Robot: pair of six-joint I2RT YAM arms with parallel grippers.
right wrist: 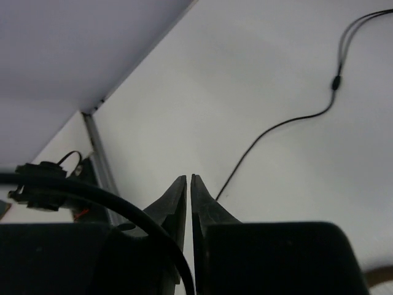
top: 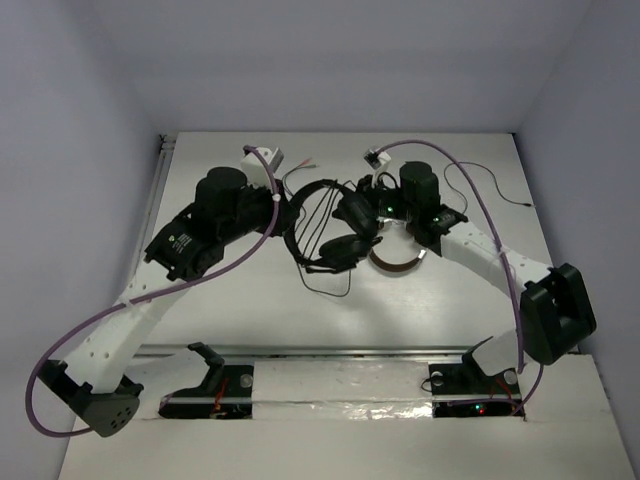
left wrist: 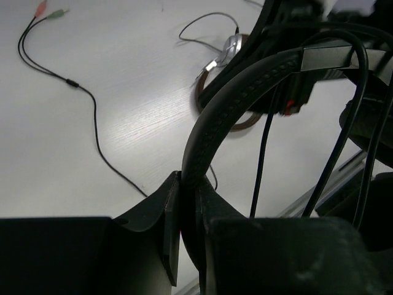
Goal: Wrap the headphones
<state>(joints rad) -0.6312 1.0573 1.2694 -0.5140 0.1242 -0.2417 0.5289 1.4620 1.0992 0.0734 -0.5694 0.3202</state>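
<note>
headphones [top: 335,235] | table centre, beside brown-banded headphones [top: 396,265] | left gripper [left wrist: 189,182] clamped on padded headband [left wrist: 227,104] | right gripper [right wrist: 189,183] pressed nearly together, nothing visibly pinched | judged: light, springy band, limp snag-prone cable [left wrist: 92,104]; pinch cable near earcup

A robotics lab test cell: a white surface [top: 250,300] boxed in by plain pale walls [top: 330,60] from 9 through 12 to 3 o'clock. Two cabled robot arms, left arm [top: 150,300] and right arm [top: 490,260], are bolted by a metal rail [top: 330,351] at 6 o'clock.
</note>
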